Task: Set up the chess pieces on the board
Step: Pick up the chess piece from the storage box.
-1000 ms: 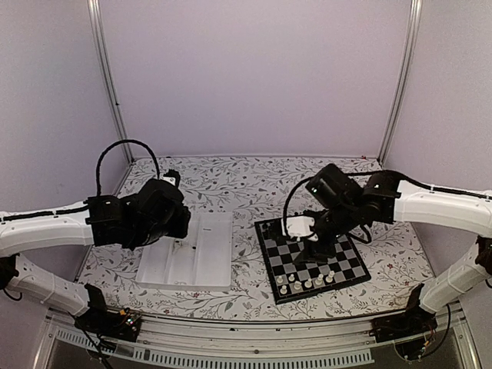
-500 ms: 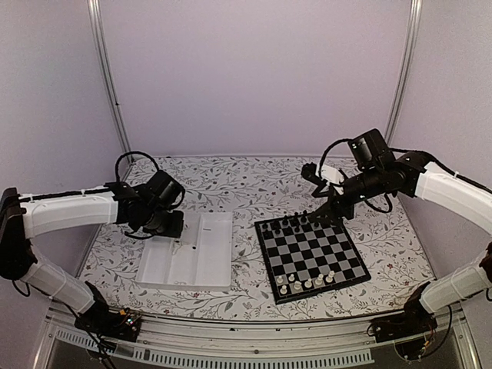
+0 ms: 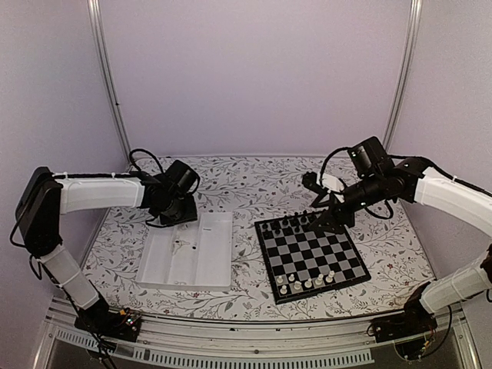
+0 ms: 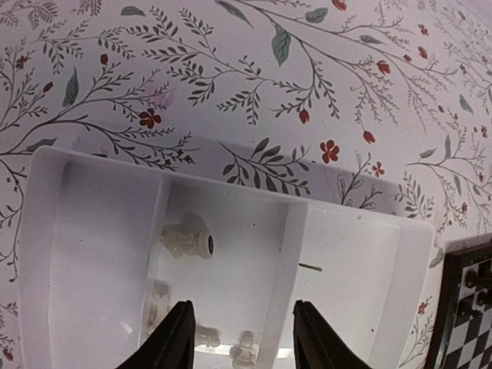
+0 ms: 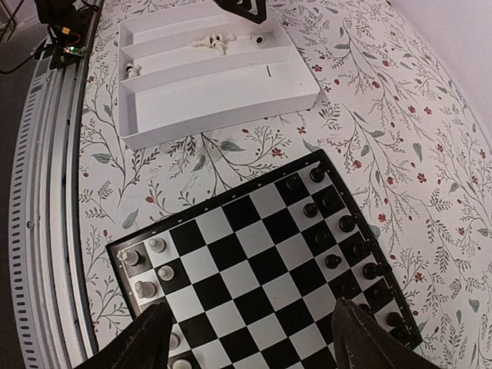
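White plastic fills my left wrist view: the tray point(image 4: 361, 261) with its long slots. The left gripper point(image 4: 242, 306) hangs over the middle slot. Its two fingers are apart and there is nothing between them. A few white pieces point(image 4: 187, 242) sit in that slot. One lies on its side near the top, and the others are bunched low down by the fingers.

I think the job right now is to pick up one white piece. To do it well, I would choose the piece that lies by itself, not the bunch. I would come straight down with one finger on each side of it. I must keep off the slot walls. Then I would squeeze softly, because a piece this tiny may pop out, and lift straight up.

The right gripper point(image 5: 250, 306) is wide apart too and holds nothing. It floats above the board point(image 5: 254, 254). I would keep it up high so it does not knock anything over.

The board has black and pale squares and a black edge. It sits on the table to the right of the tray, close but not touching. The black pieces point(image 3: 286, 224) stand in rows at its far side. A few white ones point(image 3: 307, 283) stand at its near side. Many near squares are bare, so I think lots of work is left.
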`<state>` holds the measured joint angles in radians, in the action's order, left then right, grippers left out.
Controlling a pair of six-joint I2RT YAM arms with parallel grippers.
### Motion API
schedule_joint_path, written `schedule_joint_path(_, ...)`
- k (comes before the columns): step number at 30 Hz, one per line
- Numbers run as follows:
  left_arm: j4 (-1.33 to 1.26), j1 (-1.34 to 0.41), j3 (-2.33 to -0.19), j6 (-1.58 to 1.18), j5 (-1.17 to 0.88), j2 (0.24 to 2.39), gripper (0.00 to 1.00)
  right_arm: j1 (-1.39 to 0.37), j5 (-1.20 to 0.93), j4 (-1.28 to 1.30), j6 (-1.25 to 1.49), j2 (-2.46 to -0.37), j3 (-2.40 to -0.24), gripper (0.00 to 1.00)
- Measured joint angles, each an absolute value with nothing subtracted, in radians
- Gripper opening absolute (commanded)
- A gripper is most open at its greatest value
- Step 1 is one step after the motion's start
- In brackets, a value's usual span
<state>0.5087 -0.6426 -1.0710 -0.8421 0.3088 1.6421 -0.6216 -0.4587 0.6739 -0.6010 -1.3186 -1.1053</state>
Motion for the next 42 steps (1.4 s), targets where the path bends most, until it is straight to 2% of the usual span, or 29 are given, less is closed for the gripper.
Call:
schedule_joint_path(3, 0.498, -0.639, -1.073, -0.94, 0.319, 1.666, 0.4, -0.622, -0.46, 0.674, -0.601, -1.306, -1.098, 0.74)
schedule_joint_path(19, 0.503, -0.583, -1.092, -1.242, 0.31, 1.802, 0.38, -0.622, -0.484, 0.669, -0.601, -1.289, -1.055, 0.74)
schedule_joint_path(30, 0.503, -0.553, -1.118, -1.291, 0.286, 1.851, 0.38, -0.622, -0.493, 0.659, -0.601, -1.289, -1.018, 0.74)
schedule_joint_path(39, 0.497, -0.54, -1.156, -1.259, 0.279, 1.893, 0.26, -0.622, -0.509, 0.652, -0.602, -1.289, -1.005, 0.73)
schedule_joint_path(42, 0.492, -0.54, -1.163, -1.229, 0.273, 1.9, 0.26, -0.622, -0.51, 0.651, -0.602, -1.289, -1.005, 0.73)
